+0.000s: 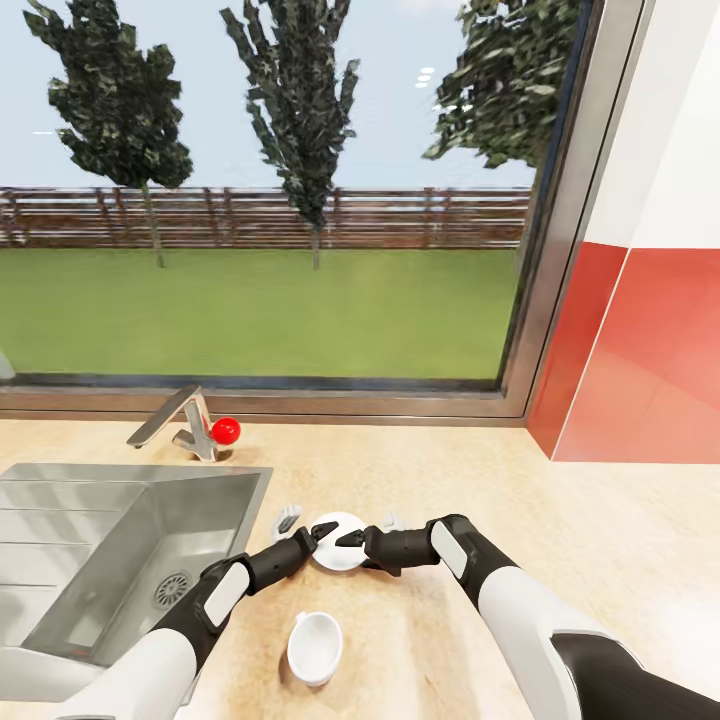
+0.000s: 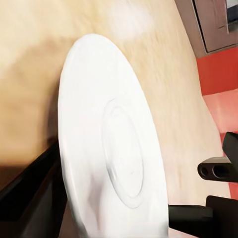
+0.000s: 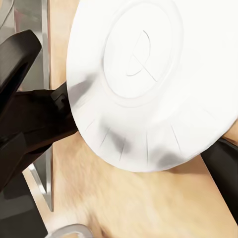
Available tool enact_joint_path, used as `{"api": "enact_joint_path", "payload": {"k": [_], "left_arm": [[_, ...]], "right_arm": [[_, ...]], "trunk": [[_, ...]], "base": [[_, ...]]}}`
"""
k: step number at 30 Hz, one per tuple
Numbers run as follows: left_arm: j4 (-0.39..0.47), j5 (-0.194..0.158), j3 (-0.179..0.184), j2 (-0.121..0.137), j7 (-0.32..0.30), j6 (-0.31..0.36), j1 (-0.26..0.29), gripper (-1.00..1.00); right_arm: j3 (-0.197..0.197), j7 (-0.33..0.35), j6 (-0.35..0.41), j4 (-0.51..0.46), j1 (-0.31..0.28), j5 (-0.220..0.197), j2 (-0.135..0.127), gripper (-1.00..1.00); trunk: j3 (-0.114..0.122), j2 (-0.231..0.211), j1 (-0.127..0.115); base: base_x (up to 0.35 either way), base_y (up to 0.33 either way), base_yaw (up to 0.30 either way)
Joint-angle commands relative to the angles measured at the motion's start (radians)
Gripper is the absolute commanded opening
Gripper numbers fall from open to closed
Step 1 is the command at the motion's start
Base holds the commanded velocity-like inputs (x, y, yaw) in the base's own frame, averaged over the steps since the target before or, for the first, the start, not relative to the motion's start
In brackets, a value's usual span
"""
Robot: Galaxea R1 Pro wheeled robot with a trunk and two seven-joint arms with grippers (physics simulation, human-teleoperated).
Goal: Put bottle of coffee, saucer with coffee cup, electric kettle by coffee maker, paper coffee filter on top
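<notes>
The white saucer [image 1: 335,528] hangs tilted just above the kitchen countertop [image 1: 560,540], between my two grippers. My left gripper [image 1: 310,541] is at its left rim and seems shut on it; one dark finger [image 2: 29,198] lies against the saucer's [image 2: 104,144] edge. My right gripper [image 1: 350,541] reaches in from the right, with a finger [image 3: 223,163] under the saucer's [image 3: 148,79] rim; its grip is unclear. The white coffee cup [image 1: 315,648] stands on the counter, nearer to me than the saucer.
A steel sink [image 1: 110,550] with a faucet [image 1: 175,425] and a red knob [image 1: 226,430] takes up the left. A wide window runs along the back and a red backsplash [image 1: 640,360] closes the right. The small pale shapes by the saucer are parts of my grippers.
</notes>
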State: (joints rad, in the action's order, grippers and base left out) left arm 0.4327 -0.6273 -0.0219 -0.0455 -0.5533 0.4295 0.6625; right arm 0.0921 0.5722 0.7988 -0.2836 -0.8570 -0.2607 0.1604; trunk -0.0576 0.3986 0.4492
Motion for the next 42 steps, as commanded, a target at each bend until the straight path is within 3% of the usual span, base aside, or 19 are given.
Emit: {"api": "enact_joint_path", "payload": {"k": [1, 5, 6, 31, 35, 42], "left_arm": [[-0.073, 0.003, 0.002, 0.000, 0.001, 0.011, 0.000, 1.00], [-0.072, 0.004, 0.002, 0.000, 0.003, 0.013, 0.001, 1.00], [-0.072, 0.004, 0.002, 0.000, 0.004, 0.013, 0.001, -1.00], [-0.065, -0.001, -0.002, 0.011, -0.001, 0.014, 0.001, -1.00], [-0.057, -0.004, -0.005, 0.038, 0.006, 0.015, 0.008, -1.00], [-0.054, -0.011, -0.007, 0.091, 0.006, 0.017, 0.017, -1.00]], "right_arm": [[0.005, 0.000, 0.002, 0.000, -0.001, 0.017, 0.001, 1.00], [0.005, 0.000, 0.002, 0.000, -0.001, 0.017, 0.001, 1.00], [0.005, 0.000, 0.002, 0.000, -0.001, 0.017, 0.001, 1.00], [0.007, -0.001, 0.002, -0.010, -0.001, 0.015, -0.001, 1.00], [0.010, -0.003, 0.002, -0.039, -0.001, 0.015, -0.013, 1.00], [0.014, -0.005, 0.003, -0.135, -0.001, 0.014, -0.058, 1.00]], "trunk": [[-0.003, 0.002, 0.001], [-0.003, 0.002, 0.001], [-0.003, 0.002, 0.001], [-0.003, 0.002, 0.001], [-0.003, 0.002, 0.001], [-0.003, 0.002, 0.001]], "base": [[0.000, 0.000, 0.000], [0.000, 0.000, 0.000], [0.000, 0.000, 0.000], [0.000, 0.000, 0.000], [0.000, 0.000, 0.000], [0.000, 0.000, 0.000]]}}
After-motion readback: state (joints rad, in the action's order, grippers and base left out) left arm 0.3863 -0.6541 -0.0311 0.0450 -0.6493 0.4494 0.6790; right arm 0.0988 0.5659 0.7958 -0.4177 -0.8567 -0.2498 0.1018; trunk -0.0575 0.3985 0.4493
